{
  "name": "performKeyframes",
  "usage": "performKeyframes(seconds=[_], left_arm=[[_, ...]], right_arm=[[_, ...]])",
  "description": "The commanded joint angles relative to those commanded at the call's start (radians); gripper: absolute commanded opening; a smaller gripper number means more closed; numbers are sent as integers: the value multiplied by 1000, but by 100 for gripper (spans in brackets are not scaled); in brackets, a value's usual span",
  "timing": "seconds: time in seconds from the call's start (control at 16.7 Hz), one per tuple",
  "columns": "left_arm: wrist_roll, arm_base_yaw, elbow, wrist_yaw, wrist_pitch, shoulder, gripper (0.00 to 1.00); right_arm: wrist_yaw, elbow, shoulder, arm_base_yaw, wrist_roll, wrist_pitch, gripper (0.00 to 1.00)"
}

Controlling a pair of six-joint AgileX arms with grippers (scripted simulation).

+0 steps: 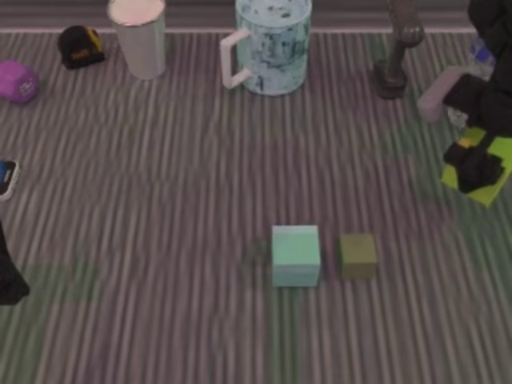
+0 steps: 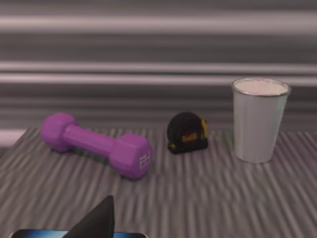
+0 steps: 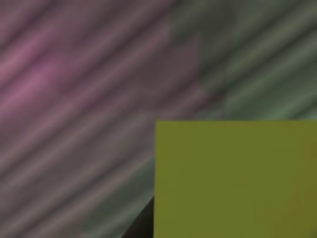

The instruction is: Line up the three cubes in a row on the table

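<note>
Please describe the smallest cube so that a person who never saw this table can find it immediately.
Start at the big speckled mug at the table's far edge, then come down toward the near edge to two cubes side by side. The olive cube is the right one, beside the mint cube. It is smaller and darker than this neighbour.

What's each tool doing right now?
Left tool: parked at the table's left edge, holding nothing visible.
Right tool: over the yellow cube at the right edge; grip cannot be told.

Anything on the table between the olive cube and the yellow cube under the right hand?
Nothing: in the top view only bare striped table lies between the olive cube and the yellow cube under the right hand.
</note>
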Motion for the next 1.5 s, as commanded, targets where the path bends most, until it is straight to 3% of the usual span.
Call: performKeyframes(seconds=[0.3,0.48,1.2,1.5], left_arm=[[0,0,0,0,0,0,100],[0,0,0,0,0,0,100],[0,0,0,0,0,0,100],[0,0,0,0,0,0,100]], right_arm=[[0,11,13,5,2,-6,0],[1,108,78,73,4,-62,0],[3,1023,542,600,59,-483,0],[7,1215,635,733,79,-574,0]])
